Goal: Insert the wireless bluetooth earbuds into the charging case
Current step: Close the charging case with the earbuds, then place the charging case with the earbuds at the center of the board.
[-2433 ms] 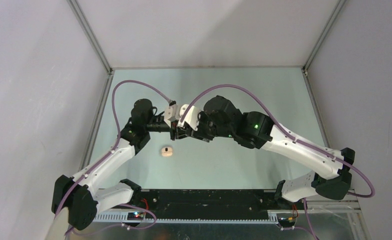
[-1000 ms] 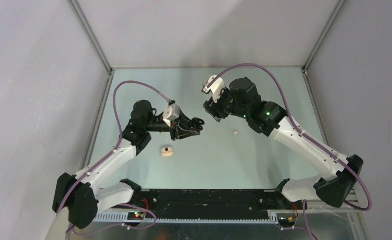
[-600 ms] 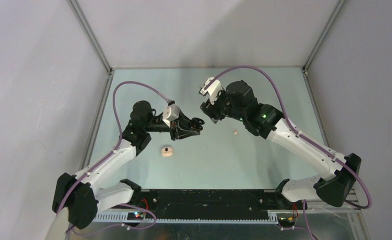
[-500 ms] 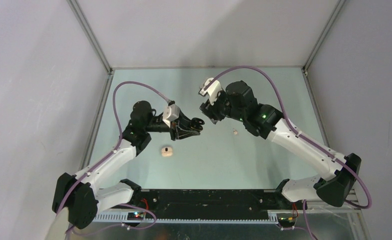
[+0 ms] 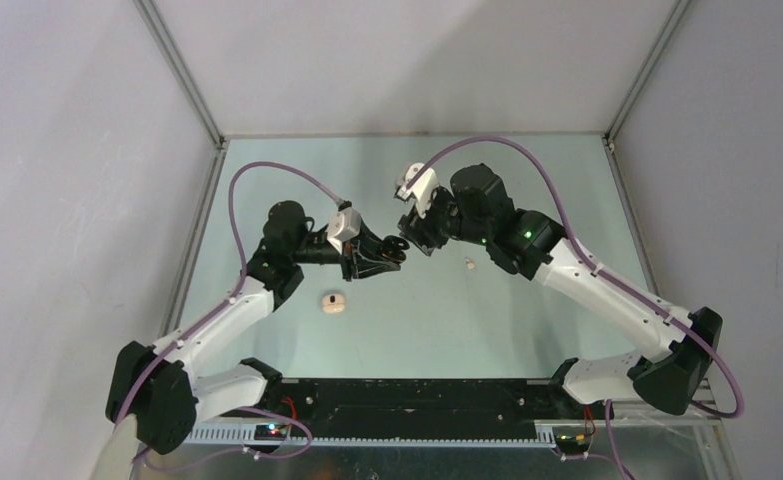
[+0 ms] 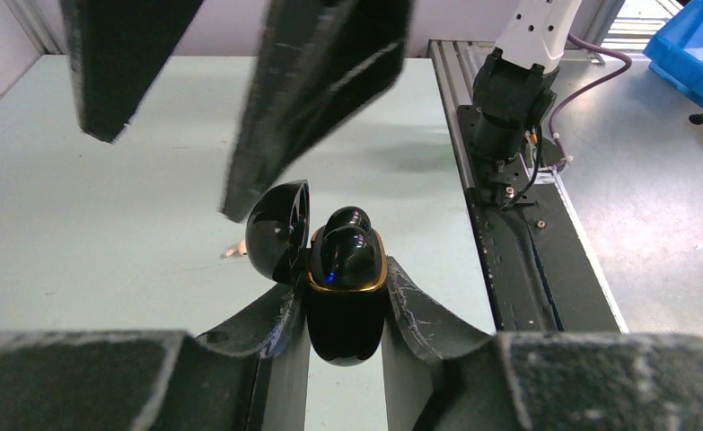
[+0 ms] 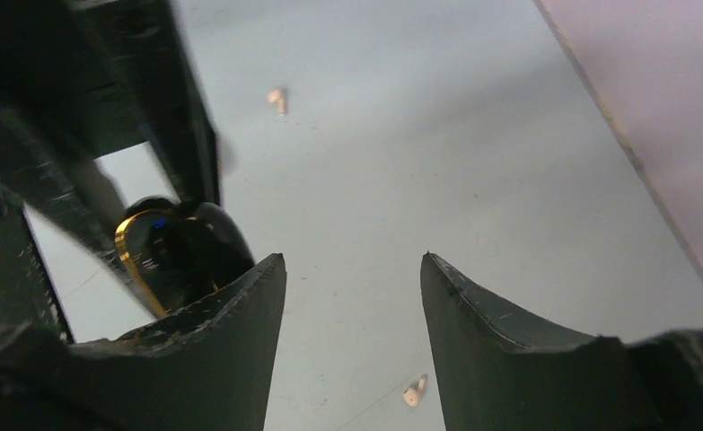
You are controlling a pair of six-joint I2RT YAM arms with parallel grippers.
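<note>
Gripping glossy black charging case (image 6: 338, 332), gold-rimmed, lid open, two black earbuds (image 6: 346, 251) seated: left hand (image 6: 340, 296), clenched, above bench (image 5: 527, 180). Right hand (image 7: 352, 265): released, empty, just beside it. Beige case (image 5: 333, 302) and cream earbud (image 5: 470, 264) lie on bench.

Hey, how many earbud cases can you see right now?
2. A black case, lid open, is clamped in the left gripper; a beige case lies loose on the table. Another could be hidden from view.
</note>
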